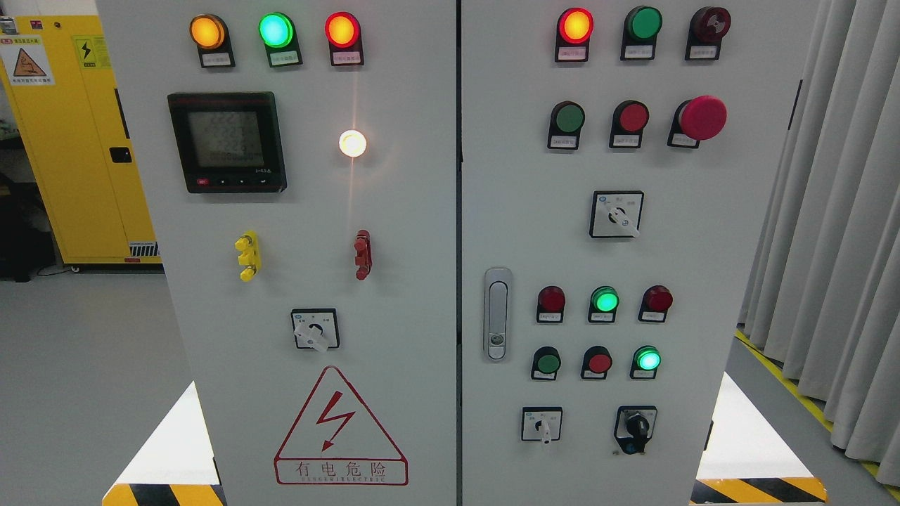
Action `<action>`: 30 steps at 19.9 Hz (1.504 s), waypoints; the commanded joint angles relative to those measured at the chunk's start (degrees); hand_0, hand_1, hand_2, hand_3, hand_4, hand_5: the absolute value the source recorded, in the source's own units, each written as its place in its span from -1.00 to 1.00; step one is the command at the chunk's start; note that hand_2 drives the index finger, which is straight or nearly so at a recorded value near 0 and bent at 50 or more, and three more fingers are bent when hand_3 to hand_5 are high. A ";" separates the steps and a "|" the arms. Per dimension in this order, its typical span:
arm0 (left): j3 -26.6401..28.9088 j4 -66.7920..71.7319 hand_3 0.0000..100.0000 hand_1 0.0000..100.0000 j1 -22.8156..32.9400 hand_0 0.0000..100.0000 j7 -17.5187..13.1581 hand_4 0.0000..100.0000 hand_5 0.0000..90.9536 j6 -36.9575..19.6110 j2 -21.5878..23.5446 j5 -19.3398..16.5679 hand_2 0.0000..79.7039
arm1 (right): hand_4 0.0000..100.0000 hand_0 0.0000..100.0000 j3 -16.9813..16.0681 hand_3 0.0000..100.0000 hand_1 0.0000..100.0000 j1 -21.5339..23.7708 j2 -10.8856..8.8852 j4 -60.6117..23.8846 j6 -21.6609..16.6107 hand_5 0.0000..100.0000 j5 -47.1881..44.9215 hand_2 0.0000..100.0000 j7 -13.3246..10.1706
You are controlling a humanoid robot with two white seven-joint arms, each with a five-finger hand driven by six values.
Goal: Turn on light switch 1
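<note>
1. Head view: mostly the control cabinet [394,232], both doors straight ahead. Neither robot hand is in frame, so I can't tell how the fingers sit or which arm is closer.
2. Which one is "light switch 1"? Labels are too small to read. My guess is the rotary switch [315,329] on the left door, low centre, knob pointing down-right.
3. Any reach has to go forward and up from below the frame.

To my left, a yellow safety cabinet [70,133] stands on the grey floor [84,365]. To my right, grey curtains [837,211] hang above yellow-and-black floor tape [787,379].
</note>
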 commanded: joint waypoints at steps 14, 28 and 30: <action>-8.43 57.64 -1.00 -0.56 -12.52 -0.37 -8.70 -1.00 -1.00 16.43 2.49 0.85 -1.00 | -1.00 -1.00 0.00 -1.00 0.00 0.00 0.00 0.00 -0.03 -1.00 0.00 -0.92 0.04; -8.43 57.91 -1.00 -0.73 -12.97 -0.44 -5.44 -1.00 -1.00 16.61 2.40 0.85 -1.00 | -1.00 -1.00 0.00 -1.00 0.00 0.00 0.00 0.00 -0.03 -1.00 0.00 -0.92 0.04; -8.43 58.00 -1.00 -0.74 -12.97 -0.45 -5.62 -1.00 -1.00 16.61 2.40 0.85 -1.00 | -1.00 -1.00 0.00 -1.00 0.00 0.00 0.00 0.00 -0.03 -1.00 0.00 -0.92 0.04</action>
